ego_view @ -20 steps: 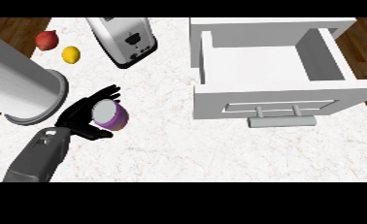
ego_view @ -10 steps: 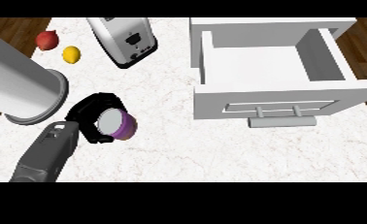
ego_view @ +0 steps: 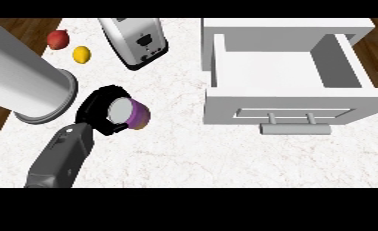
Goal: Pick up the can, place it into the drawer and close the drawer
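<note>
Since the earlier frames, the left hand [ego_view: 102,110] has curled its black fingers around the short purple can with a silver lid [ego_view: 131,113], which now lies tipped in the grasp, its lid facing up. That wrap likely readies it for lifting. From the can, the open white drawer [ego_view: 347,70] sits at about three o'clock, well apart, pulled out so the can can drop in; its grey bar handle [ego_view: 295,128] faces the robot for pushing shut afterwards. A large grey cylinder [ego_view: 29,85] stands close at ten o'clock, a tight neighbour. No right hand shows.
</note>
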